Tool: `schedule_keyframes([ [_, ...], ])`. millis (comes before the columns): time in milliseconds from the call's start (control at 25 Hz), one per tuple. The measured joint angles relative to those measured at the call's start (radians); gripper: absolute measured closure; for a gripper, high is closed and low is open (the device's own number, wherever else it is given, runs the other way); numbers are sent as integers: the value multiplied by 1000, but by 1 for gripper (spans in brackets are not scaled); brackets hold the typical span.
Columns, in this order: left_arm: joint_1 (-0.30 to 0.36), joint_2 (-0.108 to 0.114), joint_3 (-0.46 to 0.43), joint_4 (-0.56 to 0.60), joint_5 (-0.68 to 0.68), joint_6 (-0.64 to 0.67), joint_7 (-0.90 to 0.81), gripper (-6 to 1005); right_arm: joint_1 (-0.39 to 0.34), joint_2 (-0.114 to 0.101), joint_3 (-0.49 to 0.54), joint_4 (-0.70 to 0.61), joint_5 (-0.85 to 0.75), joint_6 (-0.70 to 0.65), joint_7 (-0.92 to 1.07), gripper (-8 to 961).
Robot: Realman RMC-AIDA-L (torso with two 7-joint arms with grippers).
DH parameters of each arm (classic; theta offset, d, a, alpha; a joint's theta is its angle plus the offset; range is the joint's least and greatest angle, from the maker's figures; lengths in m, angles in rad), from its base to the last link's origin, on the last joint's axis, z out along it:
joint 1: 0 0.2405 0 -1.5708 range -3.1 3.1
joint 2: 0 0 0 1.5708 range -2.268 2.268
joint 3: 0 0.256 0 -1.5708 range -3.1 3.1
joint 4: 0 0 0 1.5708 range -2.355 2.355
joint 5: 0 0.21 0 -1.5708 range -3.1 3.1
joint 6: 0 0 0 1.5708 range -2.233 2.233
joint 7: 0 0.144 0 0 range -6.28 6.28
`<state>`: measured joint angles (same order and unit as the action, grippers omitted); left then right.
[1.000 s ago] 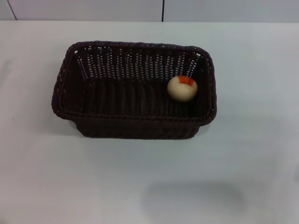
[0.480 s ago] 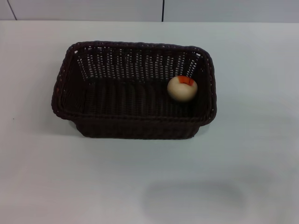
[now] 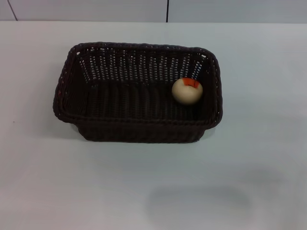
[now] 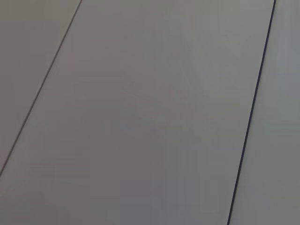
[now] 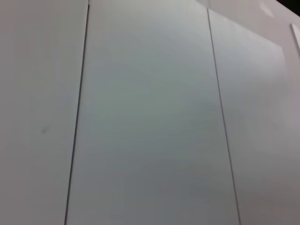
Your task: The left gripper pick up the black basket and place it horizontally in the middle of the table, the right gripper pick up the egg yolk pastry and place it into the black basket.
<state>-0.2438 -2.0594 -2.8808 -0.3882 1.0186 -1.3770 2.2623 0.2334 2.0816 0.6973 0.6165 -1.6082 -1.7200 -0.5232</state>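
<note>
The black basket point(image 3: 120, 129) stands lengthwise across the middle of the white table point(image 3: 153, 187) in the head view. The egg yolk pastry point(image 3: 187, 90) lies inside it at its right end, close to the far right corner, orange-red patch up. Neither gripper shows in any view. The left wrist view and the right wrist view show only pale flat panels with thin dark seams.
A light wall with a dark vertical seam point(image 3: 167, 10) runs behind the table's far edge. A faint soft shadow point(image 3: 199, 203) lies on the table in front of the basket.
</note>
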Motion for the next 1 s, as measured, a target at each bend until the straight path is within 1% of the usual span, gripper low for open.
schedule_keyframes([
  [1000,0,2,2,0,-2,-5,-17,325,3,0,-8,2,-5,-3,0,430],
])
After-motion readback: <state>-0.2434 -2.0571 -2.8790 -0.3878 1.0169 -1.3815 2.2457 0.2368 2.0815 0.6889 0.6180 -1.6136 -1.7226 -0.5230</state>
